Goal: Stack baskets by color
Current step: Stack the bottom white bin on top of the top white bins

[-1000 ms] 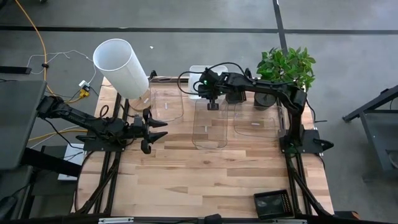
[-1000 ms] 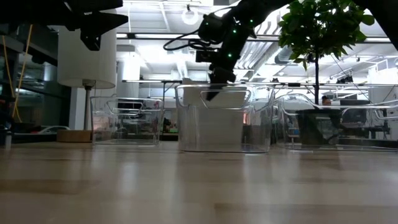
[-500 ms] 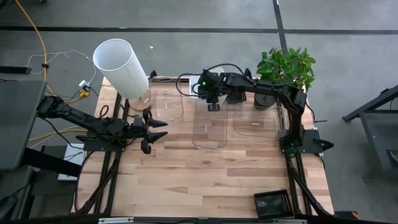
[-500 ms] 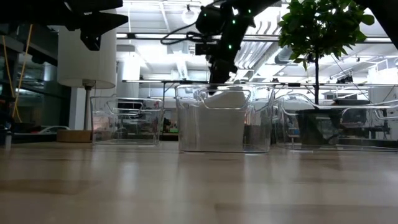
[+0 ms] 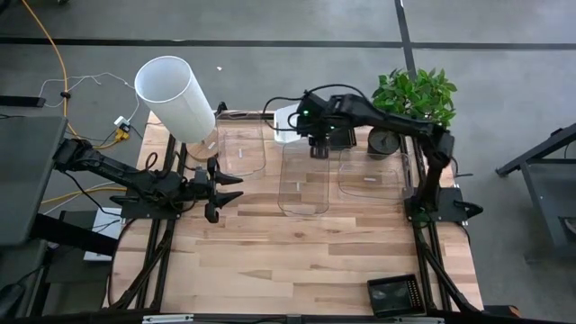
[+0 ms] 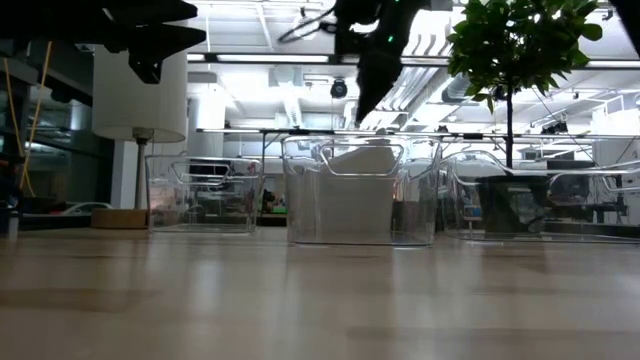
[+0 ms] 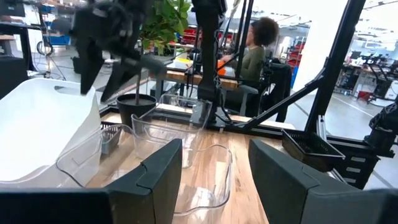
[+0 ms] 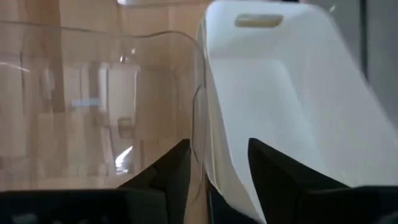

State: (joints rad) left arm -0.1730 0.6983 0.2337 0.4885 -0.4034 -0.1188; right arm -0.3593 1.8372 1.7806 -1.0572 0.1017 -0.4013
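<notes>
— Where's your right pincer (image 5: 317, 148)?

— Above the back rim of the middle clear basket (image 5: 304, 178), fingers parted, gripping nothing. The white basket (image 5: 286, 121) sits tilted just behind them.

— The risk?

— My fingers straddle both walls. Closing now, I might pinch clear and white together. My left pincer (image 5: 212, 189) waits open, well apart.

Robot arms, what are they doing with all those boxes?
They are sorting baskets by color. The right pincer hangs open above the far edge of the middle clear basket, next to a white basket that leans against it. The left pincer waits open over the table's left side, holding nothing.
</notes>
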